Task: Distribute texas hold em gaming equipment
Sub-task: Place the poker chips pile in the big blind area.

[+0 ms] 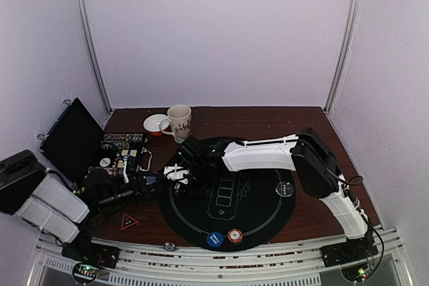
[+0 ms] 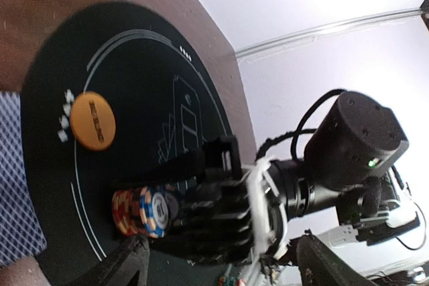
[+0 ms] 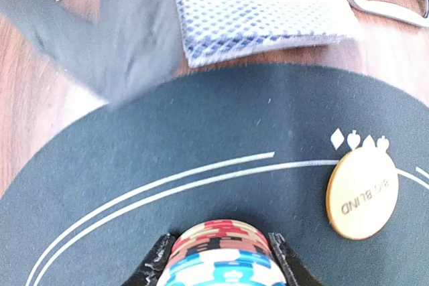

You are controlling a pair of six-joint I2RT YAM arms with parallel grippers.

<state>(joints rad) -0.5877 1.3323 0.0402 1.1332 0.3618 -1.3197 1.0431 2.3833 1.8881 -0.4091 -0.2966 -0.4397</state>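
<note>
At the far left of the table the black hinged chip case (image 1: 70, 140) lies open, with rows of chips (image 1: 124, 140) in its tray. Just right of it the left gripper (image 1: 146, 183) hangs low by the left rim of the round black mat (image 1: 261, 216). Its fingers (image 2: 127, 259) are spread wide with nothing between them. Beside it a card deck (image 3: 261, 5) lies flat, grey-blue backs up, on the wood just off the mat. The frame edge crops it, so its long axis cannot be told.

Behind, a white mug (image 1: 179, 122) stands upright next to a saucer (image 1: 155, 124).

Over the mat's left part the right gripper (image 1: 178, 173) is clamped on a chip stack (image 3: 218, 249), one finger on each side. The stack is upright with its axis vertical, a blue chip on top and red-and-cream ones below. Whether its base rests on the mat is unclear.

Near it an orange BIG BLIND disc (image 3: 362, 193) lies flat. At the near rim a blue disc (image 1: 214, 239) and a striped chip (image 1: 234, 235) sit side by side. A clear disc (image 1: 285, 189) lies on the mat's right part.
</note>
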